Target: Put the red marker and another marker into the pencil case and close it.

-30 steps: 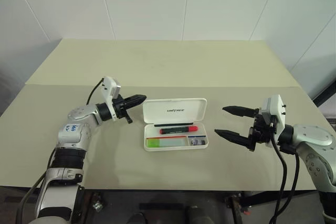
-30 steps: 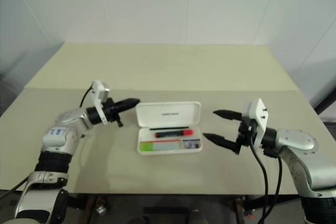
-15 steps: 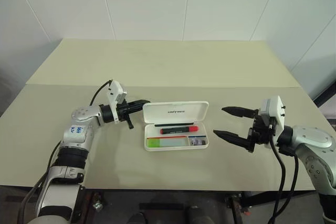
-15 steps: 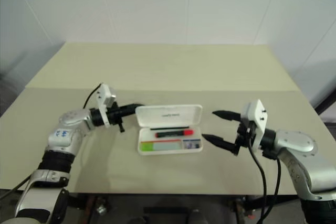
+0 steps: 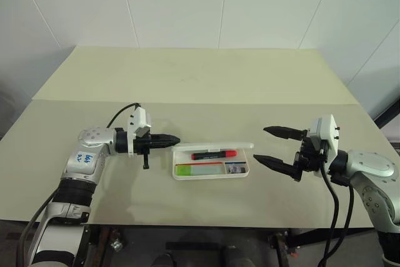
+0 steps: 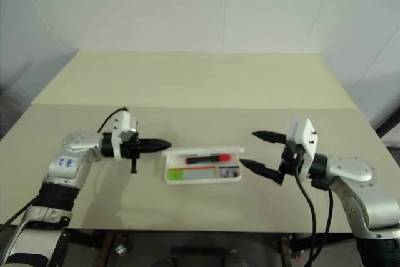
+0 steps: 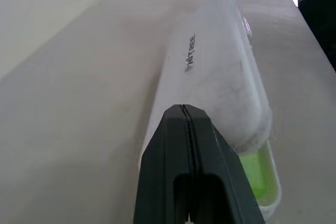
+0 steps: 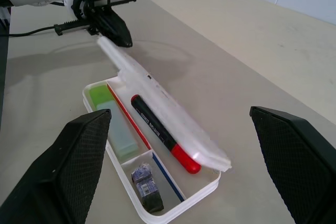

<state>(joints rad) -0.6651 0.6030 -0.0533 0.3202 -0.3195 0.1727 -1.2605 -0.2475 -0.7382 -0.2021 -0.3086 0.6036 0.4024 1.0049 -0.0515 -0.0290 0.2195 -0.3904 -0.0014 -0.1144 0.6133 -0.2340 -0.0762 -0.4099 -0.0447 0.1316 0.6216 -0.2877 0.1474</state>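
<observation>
The white pencil case (image 5: pixel 210 176) lies open at the table's middle. Its lid (image 5: pixel 215 146) leans low over the tray, about halfway down. The red marker (image 5: pixel 214 154) lies in the back slot, red cap to the right. Another marker (image 5: pixel 199 169), pale green, lies in the front slot. My left gripper (image 5: pixel 174 140) is shut, points right, and its tip rests against the left end of the lid (image 7: pixel 210 77). My right gripper (image 5: pixel 261 144) stands open a little to the right of the case, with nothing between its fingers.
A small dark item (image 8: pixel 147 181) sits in the tray's end compartment. The cream table (image 5: pixel 187 79) stretches far behind the case, with a seam across it. A white wall rises behind the table.
The lid has swung from upright to leaning low over the tray. My left gripper has come nearer and turned to point straight right, against the lid. The right gripper has kept still.
</observation>
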